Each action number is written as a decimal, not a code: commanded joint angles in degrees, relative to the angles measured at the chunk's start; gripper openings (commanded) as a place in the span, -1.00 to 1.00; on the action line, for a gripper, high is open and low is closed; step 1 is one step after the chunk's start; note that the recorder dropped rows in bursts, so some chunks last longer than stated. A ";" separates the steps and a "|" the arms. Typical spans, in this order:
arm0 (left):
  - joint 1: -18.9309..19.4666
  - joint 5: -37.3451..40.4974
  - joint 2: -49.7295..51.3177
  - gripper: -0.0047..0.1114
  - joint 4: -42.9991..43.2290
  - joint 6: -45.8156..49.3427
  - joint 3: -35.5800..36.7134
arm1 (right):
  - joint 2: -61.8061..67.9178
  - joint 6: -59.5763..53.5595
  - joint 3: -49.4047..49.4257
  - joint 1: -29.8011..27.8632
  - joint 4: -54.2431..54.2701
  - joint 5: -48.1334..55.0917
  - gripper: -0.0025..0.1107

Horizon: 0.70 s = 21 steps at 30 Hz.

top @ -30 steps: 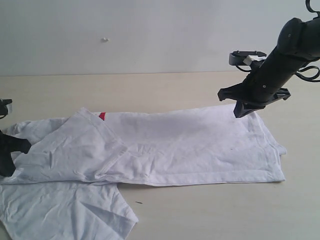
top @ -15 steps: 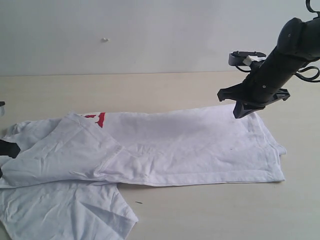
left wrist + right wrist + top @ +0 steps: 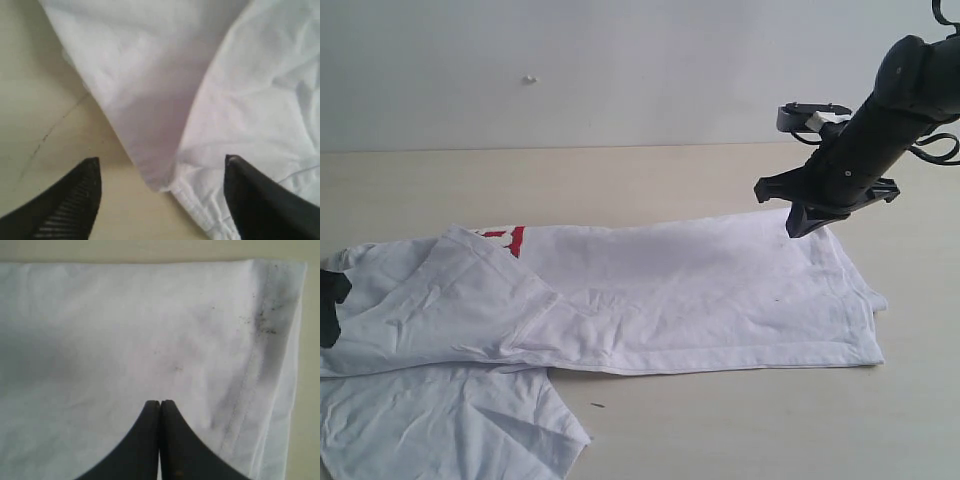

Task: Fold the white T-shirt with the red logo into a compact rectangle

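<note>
One white T-shirt is laid partly folded on the surface; soft, light and limp, it is best pinched at hemmed edges. The left claw is held apart at a fold, the right claw pressed together.
</note>
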 commanded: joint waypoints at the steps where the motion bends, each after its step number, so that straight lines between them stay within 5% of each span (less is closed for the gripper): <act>1: 0.02 -0.82 -2.16 0.13 -5.65 1.88 -2.26 | -0.35 -0.53 0.16 0.01 0.40 0.12 -0.96; 5: -1.06 -2.27 -2.46 -0.43 -23.13 18.20 -2.29 | -0.35 -0.53 0.16 0.01 0.40 -0.25 -0.96; 8: -2.81 -5.63 -1.38 -0.91 -23.73 20.42 -0.80 | -0.35 -0.53 0.16 0.01 0.40 -0.08 -0.96; 21: -3.26 -5.64 8.95 -0.92 -14.60 12.81 -0.08 | -0.35 -0.53 0.16 0.01 0.40 0.13 -0.96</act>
